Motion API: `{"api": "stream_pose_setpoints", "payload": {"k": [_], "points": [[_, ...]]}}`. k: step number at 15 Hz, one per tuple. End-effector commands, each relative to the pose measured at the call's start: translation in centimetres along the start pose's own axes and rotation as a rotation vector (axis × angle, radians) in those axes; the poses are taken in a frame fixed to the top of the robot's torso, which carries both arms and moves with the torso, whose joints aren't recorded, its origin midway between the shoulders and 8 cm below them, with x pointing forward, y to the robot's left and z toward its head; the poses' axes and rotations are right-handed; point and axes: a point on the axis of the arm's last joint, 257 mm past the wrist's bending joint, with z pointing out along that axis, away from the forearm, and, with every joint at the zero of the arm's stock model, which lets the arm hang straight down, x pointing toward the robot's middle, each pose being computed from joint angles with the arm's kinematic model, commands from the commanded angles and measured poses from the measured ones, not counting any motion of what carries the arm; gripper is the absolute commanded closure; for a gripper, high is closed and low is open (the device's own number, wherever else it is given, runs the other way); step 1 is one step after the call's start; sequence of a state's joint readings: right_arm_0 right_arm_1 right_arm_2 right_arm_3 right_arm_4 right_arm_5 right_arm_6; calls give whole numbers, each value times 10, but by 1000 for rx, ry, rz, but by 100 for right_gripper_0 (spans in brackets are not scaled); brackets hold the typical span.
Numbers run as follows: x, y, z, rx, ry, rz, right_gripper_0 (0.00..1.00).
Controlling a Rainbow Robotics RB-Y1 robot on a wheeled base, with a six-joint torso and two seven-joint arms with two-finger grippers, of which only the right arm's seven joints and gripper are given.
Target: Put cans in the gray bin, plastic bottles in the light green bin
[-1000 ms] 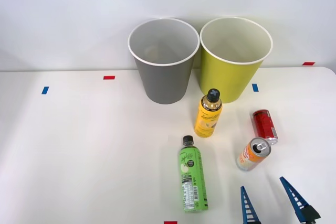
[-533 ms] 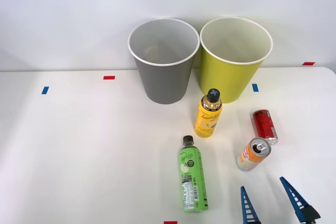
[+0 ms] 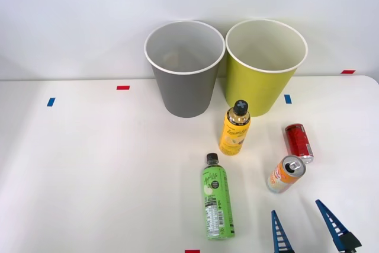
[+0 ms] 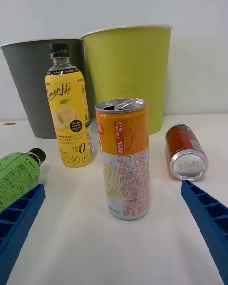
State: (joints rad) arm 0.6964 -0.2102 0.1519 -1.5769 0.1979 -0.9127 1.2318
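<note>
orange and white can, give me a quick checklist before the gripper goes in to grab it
1. Right gripper open: ok, blue ribbed fingers spread wide.
2. Orange and white metal can lined up between the fingers: ok in the wrist view.
3. Can upright: ok, silver top up.
4. Room beside it: ok, the red metal can lies on its side, apart; the yellow-labelled plastic bottle stands farther back.
5. Green-labelled plastic bottle clear of the fingers: cannot tell, it lies close to one finger in the wrist view.
6. Large gray round bin upright and open: ok, next to the yellow-green round bin.
</note>
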Motion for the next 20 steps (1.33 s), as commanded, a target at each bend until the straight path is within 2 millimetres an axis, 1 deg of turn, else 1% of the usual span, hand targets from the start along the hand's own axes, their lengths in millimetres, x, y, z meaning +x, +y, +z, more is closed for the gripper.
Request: {"api": "stream_pose_setpoints", "payload": {"k": [1, 20], "points": [[0, 0, 0, 0, 0, 0, 0], [0, 0, 0, 0, 0, 0, 0]]}}
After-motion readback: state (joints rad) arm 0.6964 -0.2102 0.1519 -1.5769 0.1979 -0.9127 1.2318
